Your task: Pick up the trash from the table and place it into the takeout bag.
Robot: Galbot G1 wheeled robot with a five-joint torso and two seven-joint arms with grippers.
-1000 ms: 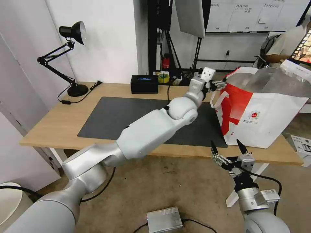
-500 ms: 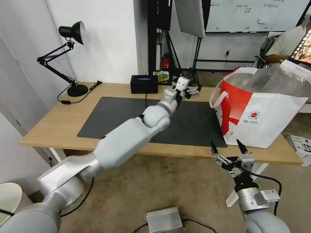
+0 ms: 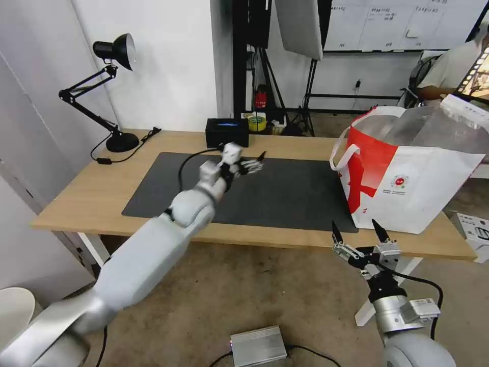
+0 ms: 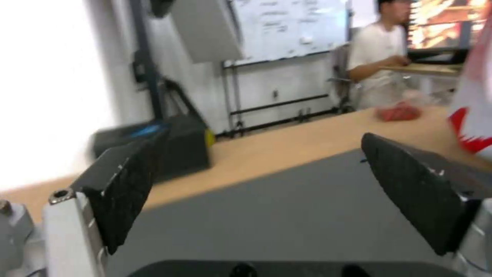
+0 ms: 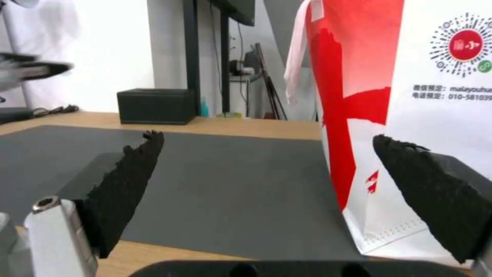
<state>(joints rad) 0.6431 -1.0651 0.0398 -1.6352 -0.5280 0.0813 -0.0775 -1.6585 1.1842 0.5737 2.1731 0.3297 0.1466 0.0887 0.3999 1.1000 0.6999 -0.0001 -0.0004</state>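
- Pulled back since a second ago: left gripper (image 3: 256, 163), then at the takeout bag (image 3: 407, 188) mouth, now over the dark mat (image 3: 285, 193) near its far edge. Fingers spread wide, nothing between them.
- Unmoved across the same second: table (image 3: 76, 204), bag, right arm.
- Across the right end of the table: the bag, standing upright, mouth open toward 12 o'clock, at about 3 o'clock from the left gripper and well apart from it.
- Just below the table's front edge, at 6 o'clock from the bag's near corner: right gripper (image 3: 355, 232), pointing up, jaws apart and empty; in its wrist view the bag's wall sits close ahead.
- From the left wrist view: a clear wrap with red scraps (image 4: 399, 112) on bare wood beyond the mat, beside the bag's red-and-white edge. Probably leftover trash, roughly 2 o'clock from the left gripper; blurred, so shape and long axis unreadable.
- Likely nearer by table position: the right arm, though parked low; already raised and facing that way: the left.
- Hidden from the head camera: that red item, presumably behind the bag, and whatever lies inside the foil lining.
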